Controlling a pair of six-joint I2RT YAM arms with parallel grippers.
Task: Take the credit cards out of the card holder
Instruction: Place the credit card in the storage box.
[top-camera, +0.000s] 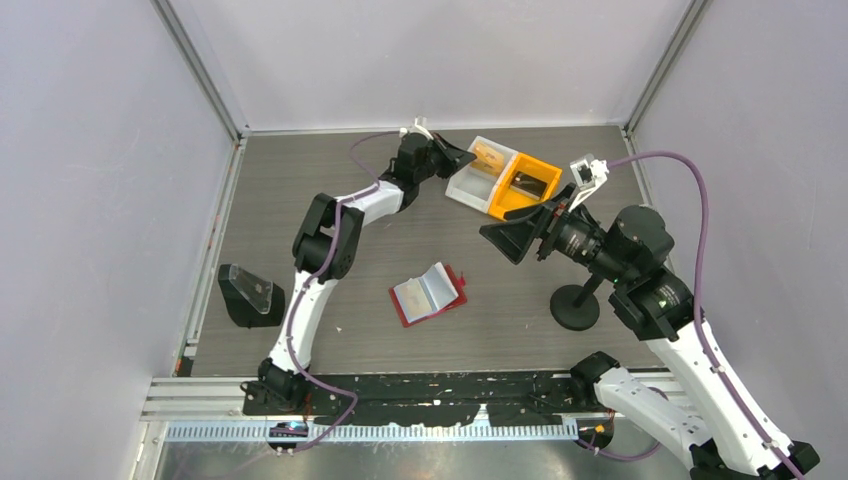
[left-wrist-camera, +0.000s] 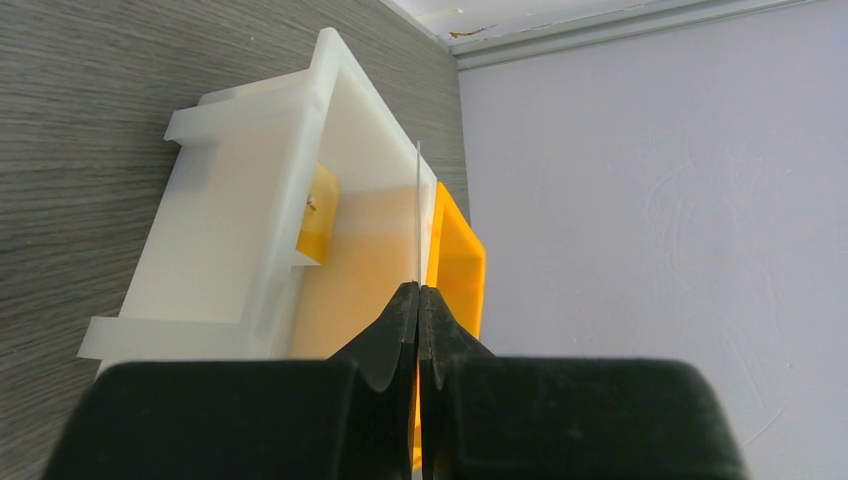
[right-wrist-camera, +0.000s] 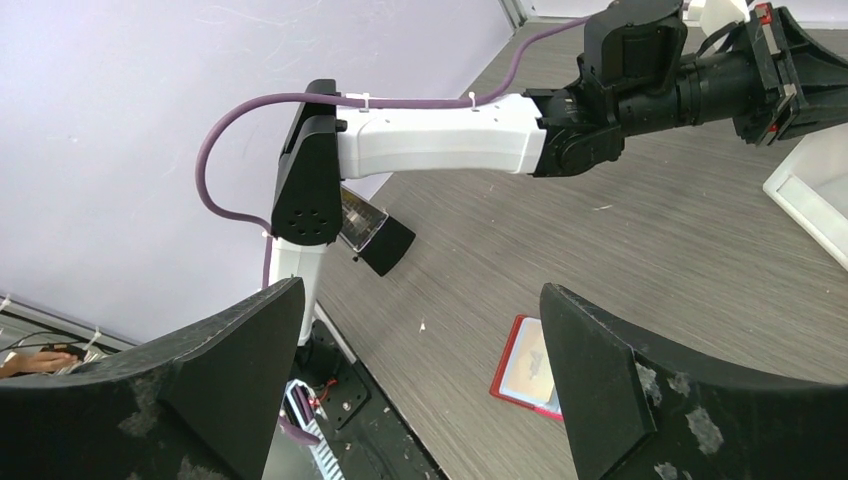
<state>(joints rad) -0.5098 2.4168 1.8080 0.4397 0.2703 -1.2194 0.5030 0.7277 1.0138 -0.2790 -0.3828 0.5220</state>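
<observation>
The left end effector (left-wrist-camera: 418, 290) is fully closed, its two black fingers pressed together on a credit card (left-wrist-camera: 417, 220). The card is seen edge-on in the left wrist view, as a thin pale line standing straight up out of the fingertips. From above, this end effector (top-camera: 462, 157) sits at about 12 o'clock on the surface (top-camera: 300, 200), just beside the left wall of the white bin (top-camera: 468, 185). In the wrist view the held card hangs over that bin's open top. A second card (top-camera: 490, 155), orange-tan, lies inside the white bin against its far end. The orange bin (top-camera: 512, 200) touches the white one on its right side, and the pair sit at about 1 o'clock.

The right end effector (top-camera: 505, 240) is spread wide and holds nothing. In its own wrist view the fingers (right-wrist-camera: 230, 380) stand far apart, with bare surface between them. It hovers above the surface at about 2 o'clock from the card holder (top-camera: 430, 293), well apart from it, and just below the orange bin in the overhead view.

The card holder lies open near the middle of the surface, with its pale lining up and red edging around it, and neither end effector touches it. An orange-tan patch shows on its left half, but whether that is a card cannot be told. The right wrist view catches one corner of the card holder (right-wrist-camera: 528, 365) between the spread fingers.
</observation>
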